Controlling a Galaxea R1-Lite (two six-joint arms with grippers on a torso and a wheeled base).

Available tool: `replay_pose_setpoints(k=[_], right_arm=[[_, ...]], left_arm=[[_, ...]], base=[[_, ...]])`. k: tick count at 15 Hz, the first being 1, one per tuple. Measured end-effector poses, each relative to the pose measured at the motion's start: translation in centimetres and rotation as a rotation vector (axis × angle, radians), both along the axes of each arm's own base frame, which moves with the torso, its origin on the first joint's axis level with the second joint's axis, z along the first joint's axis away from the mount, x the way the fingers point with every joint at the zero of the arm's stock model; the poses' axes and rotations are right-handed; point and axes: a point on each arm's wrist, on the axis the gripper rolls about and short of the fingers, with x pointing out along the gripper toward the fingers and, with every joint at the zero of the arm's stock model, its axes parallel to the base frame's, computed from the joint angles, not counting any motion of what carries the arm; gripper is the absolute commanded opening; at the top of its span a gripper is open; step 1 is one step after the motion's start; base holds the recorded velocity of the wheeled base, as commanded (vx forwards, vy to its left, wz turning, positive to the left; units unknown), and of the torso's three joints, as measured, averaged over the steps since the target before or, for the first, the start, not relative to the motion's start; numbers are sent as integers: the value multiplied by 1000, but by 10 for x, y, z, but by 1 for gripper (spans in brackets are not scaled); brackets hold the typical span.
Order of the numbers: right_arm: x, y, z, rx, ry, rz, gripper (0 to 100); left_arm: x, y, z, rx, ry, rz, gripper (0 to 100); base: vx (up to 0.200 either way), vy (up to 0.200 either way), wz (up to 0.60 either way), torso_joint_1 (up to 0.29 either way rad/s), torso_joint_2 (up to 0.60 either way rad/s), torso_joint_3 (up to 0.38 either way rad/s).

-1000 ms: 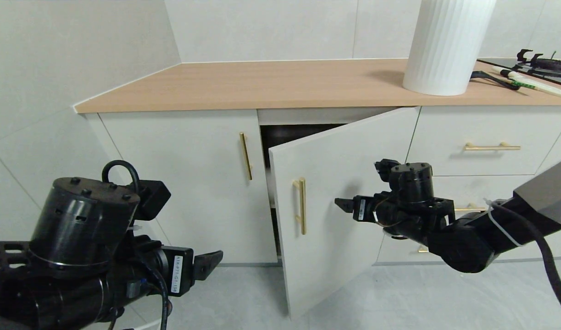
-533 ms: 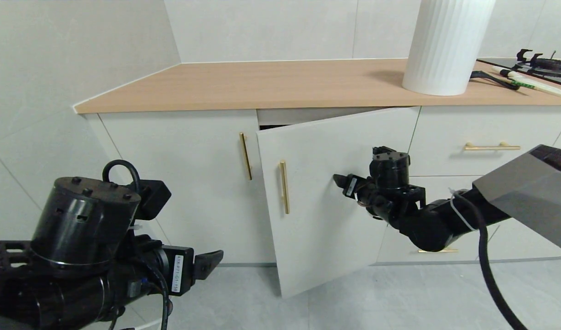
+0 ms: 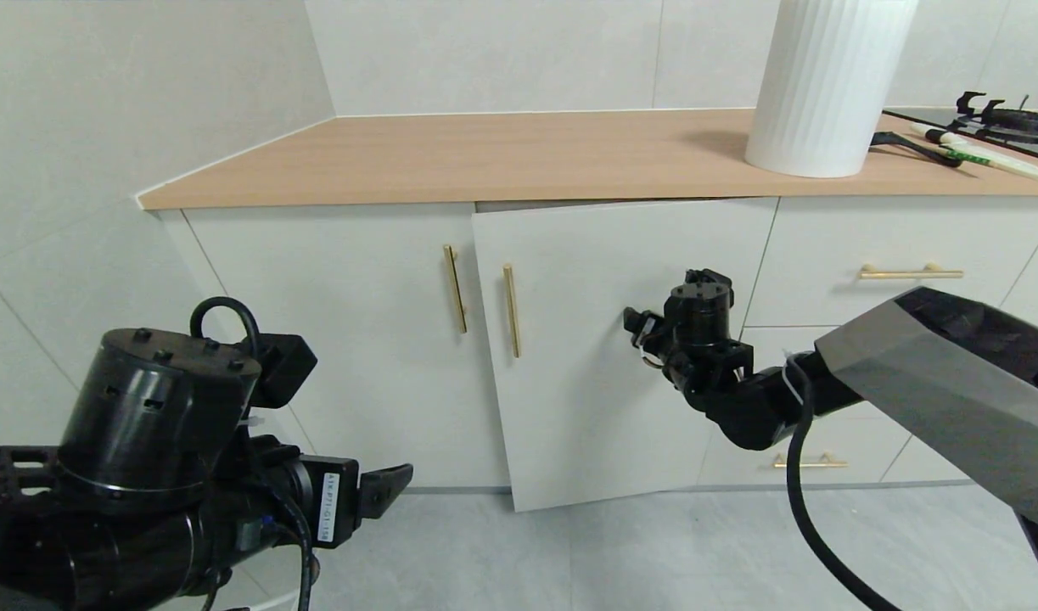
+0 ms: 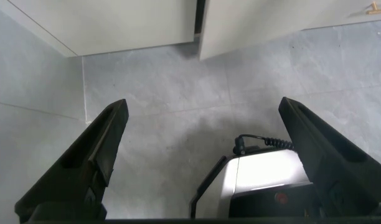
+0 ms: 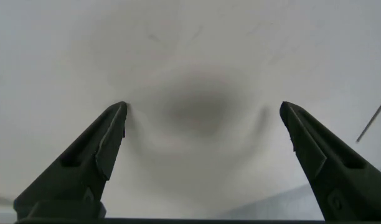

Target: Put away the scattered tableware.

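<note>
The jaws of the right gripper [image 5: 203,112] are held wide apart with nothing between them. Their tips are placed right against the white face of the cabinet door [image 3: 603,280], to the right of its gold bar handle [image 3: 510,311]. The door is almost shut; only a thin dark gap is left under the wooden countertop [image 3: 485,157] on the handle side. The jaws of the left gripper [image 4: 203,106] are also spread apart and empty. They are pointed over the grey floor tiles [image 4: 178,93], low in front of the left cabinet door [image 3: 340,339] and well apart from it. The tableware, two long utensils [image 3: 981,157], is laid on the countertop at the far right, between a tall white ribbed container [image 3: 824,85] and the black stove grate [image 3: 1015,119].
</note>
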Motion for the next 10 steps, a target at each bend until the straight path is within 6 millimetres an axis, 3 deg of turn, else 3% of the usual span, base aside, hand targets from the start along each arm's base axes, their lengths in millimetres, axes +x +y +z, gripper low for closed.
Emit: replay_pose_setpoints(k=[10], right_arm=[[23, -14, -10, -9, -18, -103, 100]], left_arm=[[0, 0, 0, 1, 0, 0, 100]], base=[[0, 0, 0, 0, 0, 0]])
